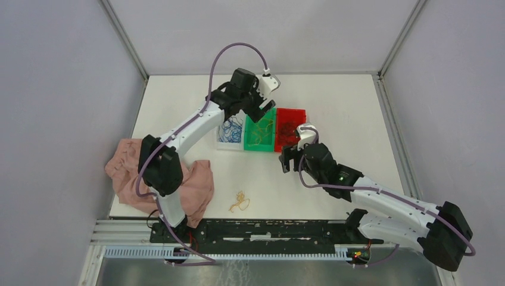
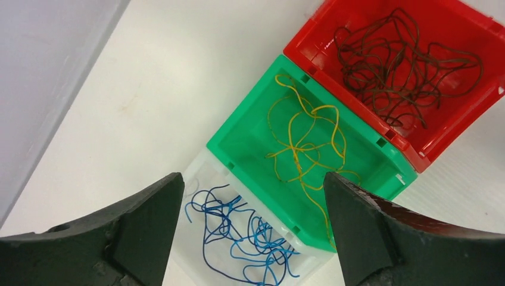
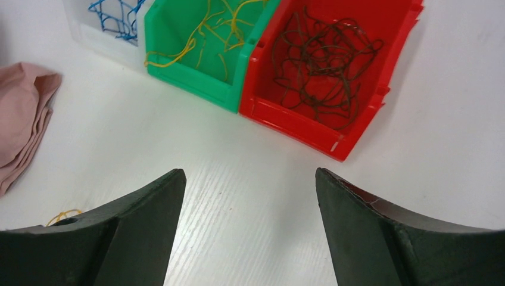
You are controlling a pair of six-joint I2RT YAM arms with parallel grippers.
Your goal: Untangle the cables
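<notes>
Left gripper (image 2: pixel 253 196) hangs spread and empty above the green bin (image 2: pixel 238 128) of yellow cables (image 2: pixel 304 146); right gripper (image 3: pixel 250 185), equally spread and empty, faces the red bin (image 3: pixel 298 122) of brown cables (image 3: pixel 321 65); blue cables (image 2: pixel 244 238) lie in the clear bin (image 2: pixel 199 168); a yellow-orange tangle (image 1: pixel 239 201) lies loose on the table (image 1: pixel 268 179).

Top camera high overhead, both wrist cameras close, angled down, sharing the red bin (image 3: pixel 292 124)

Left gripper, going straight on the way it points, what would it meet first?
Likely the yellow cables in the green bin, framed by the open left gripper; the blue cables lie close beside, so unsure.
</notes>
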